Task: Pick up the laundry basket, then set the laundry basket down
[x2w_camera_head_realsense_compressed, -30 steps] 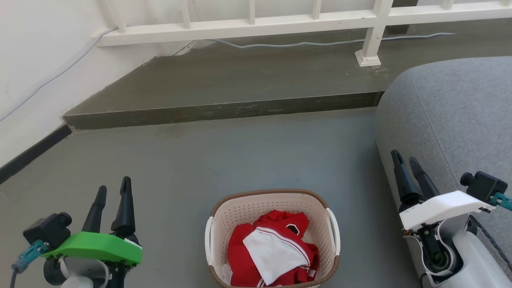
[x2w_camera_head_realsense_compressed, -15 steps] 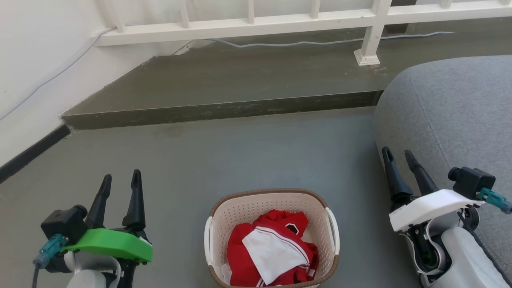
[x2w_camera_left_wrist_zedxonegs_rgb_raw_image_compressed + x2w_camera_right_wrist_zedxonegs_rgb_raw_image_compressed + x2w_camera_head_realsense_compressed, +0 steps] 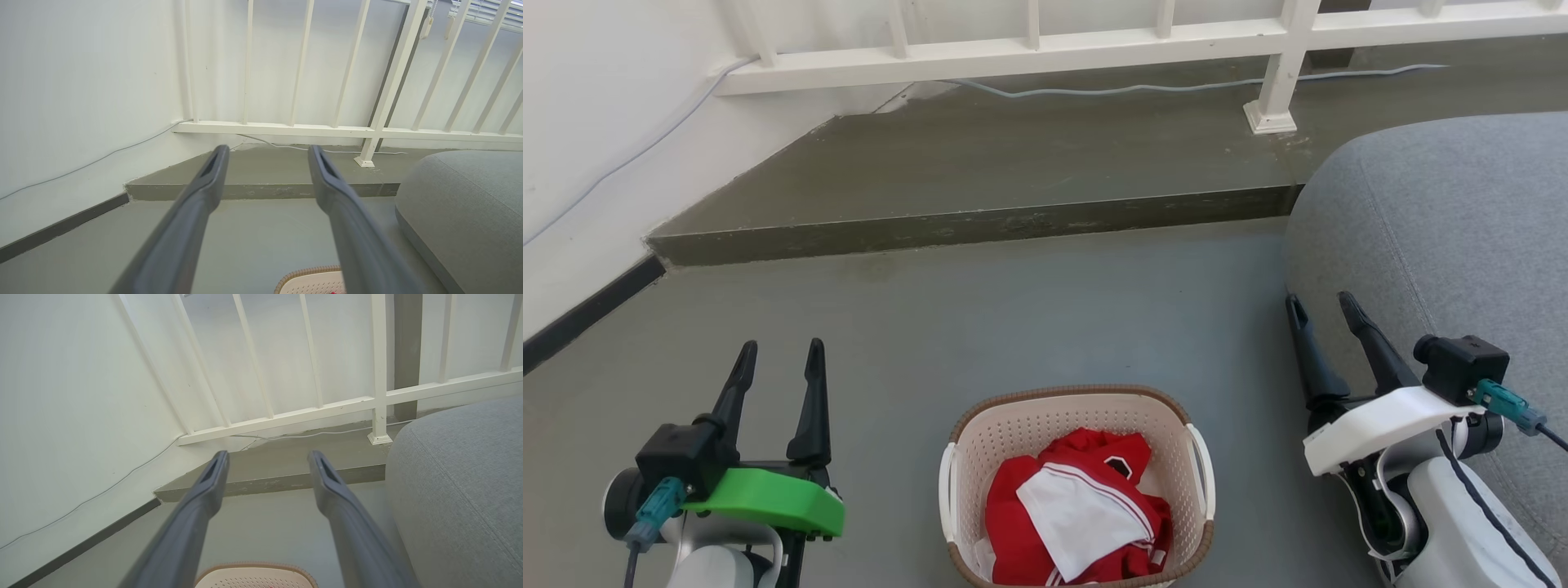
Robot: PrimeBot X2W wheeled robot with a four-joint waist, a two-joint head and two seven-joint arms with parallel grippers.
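Left fingers (image 3: 811, 400), right fingers (image 3: 1308, 351) edged inward; laundry basket (image 3: 1029, 425) between, untouched.

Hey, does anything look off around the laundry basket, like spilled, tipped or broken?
Nothing stands out. The laundry basket sits upright on the floor, with red and white clothes bundled inside and none seen spilled beside it. The left gripper and right gripper are open, one on each side, clear of the basket.

1. Legible text, numbers, brand names, signs: none can be read in any view.
2. Red garment (image 3: 1013, 510) in the laundry basket (image 3: 1013, 425): one small dark emblem (image 3: 1121, 467), too small to make out.
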